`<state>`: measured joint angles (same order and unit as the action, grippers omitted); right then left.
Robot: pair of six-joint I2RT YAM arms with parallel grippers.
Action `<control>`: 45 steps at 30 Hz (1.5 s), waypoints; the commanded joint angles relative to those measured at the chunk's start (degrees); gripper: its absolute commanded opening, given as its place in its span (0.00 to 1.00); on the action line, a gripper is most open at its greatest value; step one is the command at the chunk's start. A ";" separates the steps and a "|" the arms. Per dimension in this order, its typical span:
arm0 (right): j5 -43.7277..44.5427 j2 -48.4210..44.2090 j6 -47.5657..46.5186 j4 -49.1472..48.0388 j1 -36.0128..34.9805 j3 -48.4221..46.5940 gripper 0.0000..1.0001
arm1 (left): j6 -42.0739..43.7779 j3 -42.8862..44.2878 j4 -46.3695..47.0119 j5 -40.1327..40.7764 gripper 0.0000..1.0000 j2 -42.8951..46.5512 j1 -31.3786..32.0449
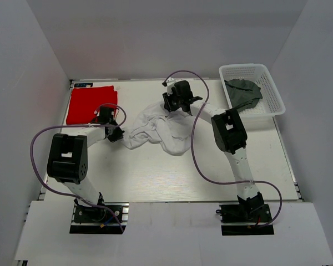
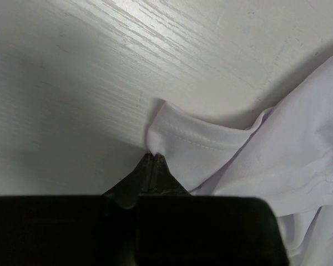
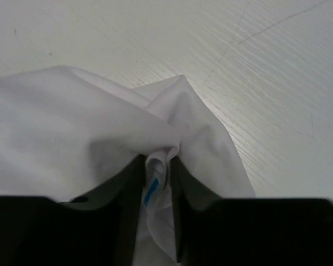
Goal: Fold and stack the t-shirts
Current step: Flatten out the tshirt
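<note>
On the worktop (image 1: 155, 177), centre: white t-shirt (image 1: 158, 132) lies crumpled. Left hand (image 2: 154, 158) is pressed together, pinching its hem edge. Right hand (image 3: 158, 166) nips a bunched fold. Red t-shirt (image 1: 90, 104) lies folded far left; dark t-shirt (image 1: 243, 93) sits in basket (image 1: 272, 94). Step, by judgement: spreading the white one. Next move calls for drawing the hands apart and laying it flat.

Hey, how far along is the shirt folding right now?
Looks done: the red shirt lies folded flat at the far left. In hand: the left end effector and right end effector each pinch the crumpled white shirt. Remaining: folding it, plus the dark shirt in the basket, then stacking.
</note>
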<state>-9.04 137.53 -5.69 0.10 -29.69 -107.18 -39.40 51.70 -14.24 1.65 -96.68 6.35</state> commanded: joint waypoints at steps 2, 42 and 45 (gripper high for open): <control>-3.53 1.07 2.62 -1.41 0.25 -3.39 0.18 | 1.25 2.87 -3.51 3.36 0.00 1.94 0.07; 43.57 -95.53 -13.65 -11.52 0.42 37.72 0.00 | 7.41 24.07 -10.19 26.39 0.00 56.53 -1.08; 48.91 -92.63 -9.61 -12.49 0.60 44.84 0.00 | 6.27 21.61 -10.81 25.86 0.00 51.79 -1.08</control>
<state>27.97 41.04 -17.30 -12.27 -29.80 -67.48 -32.42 75.88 -20.80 22.39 -39.79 5.80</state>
